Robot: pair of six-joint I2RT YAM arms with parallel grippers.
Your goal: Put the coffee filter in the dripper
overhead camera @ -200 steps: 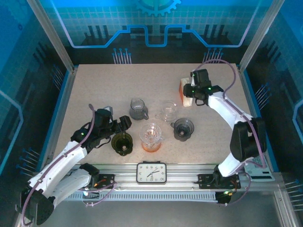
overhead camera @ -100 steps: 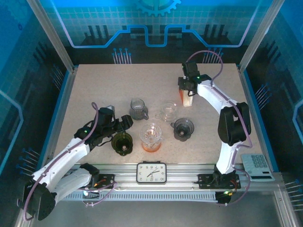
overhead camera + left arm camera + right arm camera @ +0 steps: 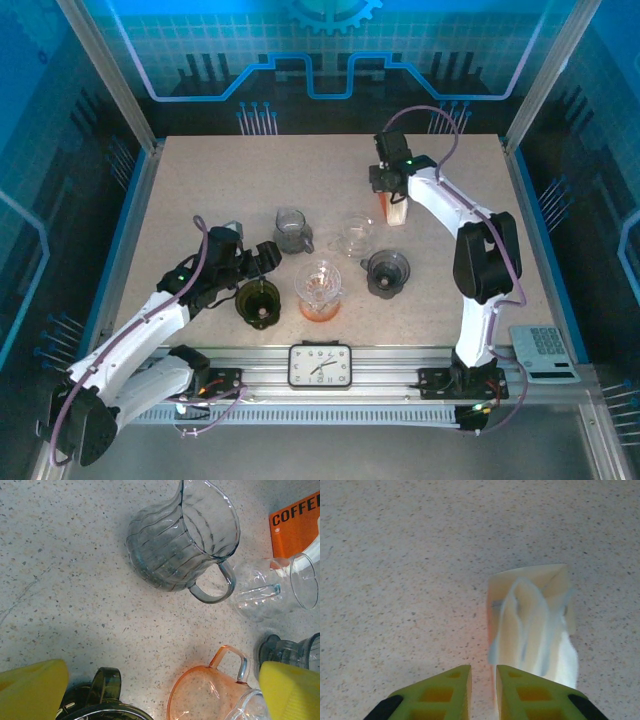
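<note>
Your right gripper (image 3: 482,692) has swung over the filter box (image 3: 397,208), fingers narrowed, nothing visibly pinched; no filter extracted yet. Left gripper (image 3: 160,692) stays wide, empty.

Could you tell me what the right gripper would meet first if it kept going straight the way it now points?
Probably the open box of coffee filters, just ahead of the right gripper; its nearly shut fingers line up with the box's left edge, though depth is unclear.
</note>
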